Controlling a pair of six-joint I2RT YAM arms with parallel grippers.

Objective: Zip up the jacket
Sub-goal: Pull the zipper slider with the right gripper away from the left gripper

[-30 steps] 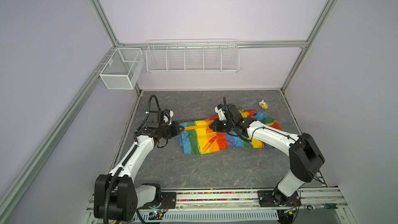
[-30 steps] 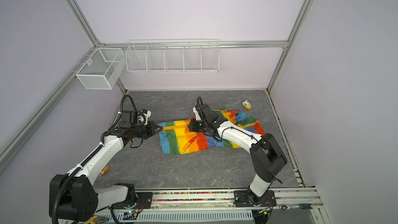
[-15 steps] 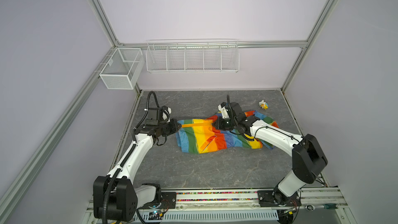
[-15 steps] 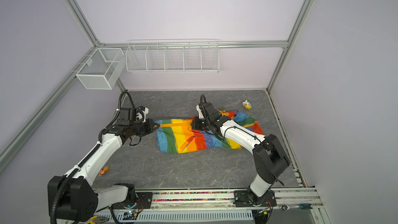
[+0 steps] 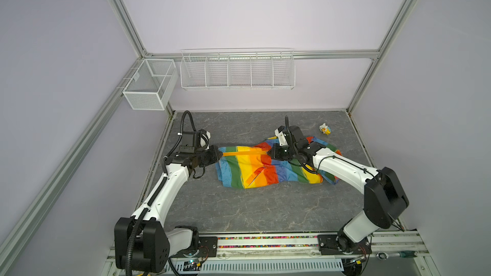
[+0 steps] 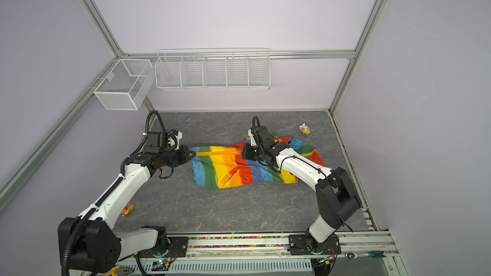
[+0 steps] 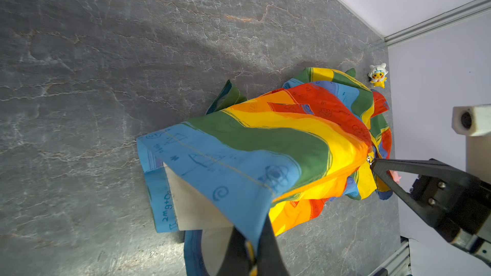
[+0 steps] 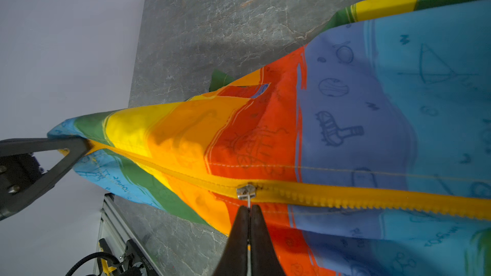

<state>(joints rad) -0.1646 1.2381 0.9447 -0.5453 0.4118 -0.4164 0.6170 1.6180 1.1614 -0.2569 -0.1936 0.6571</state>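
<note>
Left tool: jaws pressed fully together on the blue hem corner of the jacket, at the foot of the zipper; hem held raised off the bench.
Right tool: jaws pressed together on the thin metal pull tab of the slider.
Jacket, location: mid-bench between the two arms, hem end toward the left tool, the remainder crumpled under the right arm; toy well apart, toward the back corner.
Change, spacing: over the past second the two tools drew farther apart.
Change, fabric: the stretch between them, already a straight orange line a second earlier, stayed taut and grew longer.
Change, slider: it stood further from the hem than before, at the red stripe.
Zipper, condition: appeared joined from hem to slider; beyond the slider bare teeth showed along one tape edge, so that stretch looked open.
Meaning for task: judged under way, not finished; the taut line gave the right tool a straight track for the slider.
Risk: thin fabric could catch in the slider if the tension dropped.
</note>
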